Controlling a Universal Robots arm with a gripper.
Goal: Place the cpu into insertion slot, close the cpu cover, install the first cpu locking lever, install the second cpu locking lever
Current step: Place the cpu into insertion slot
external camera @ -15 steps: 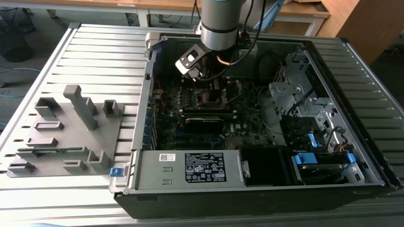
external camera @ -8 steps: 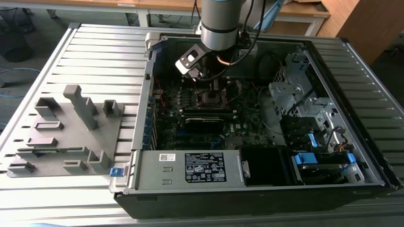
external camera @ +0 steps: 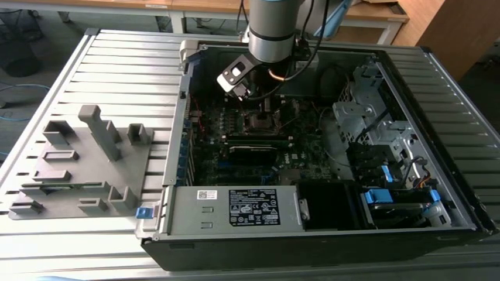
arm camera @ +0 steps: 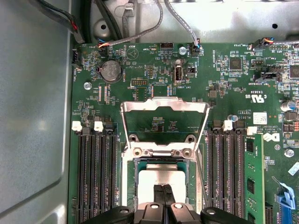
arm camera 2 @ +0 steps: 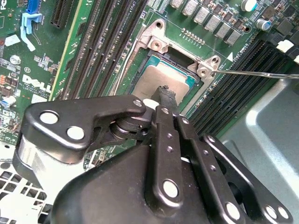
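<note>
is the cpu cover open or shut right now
Open: the cpu cover stands flipped back off the insertion slot, and the cpu shows its bare metal top inside.

The cpu (arm camera: 161, 177) is sitting in the insertion slot (arm camera: 134, 168); the cpu cover (arm camera: 163, 103) is standing open, apparently tilted; memory slots (arm camera: 96, 172) are flanking both sides.

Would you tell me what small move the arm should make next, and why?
Probably a short straight lift. The cpu already lies flat in the insertion slot, the gripper has its jaws together just at the chip's top, and the cpu cover is open, swung back. Rising first would likely clear the chip without nudging it.
</note>
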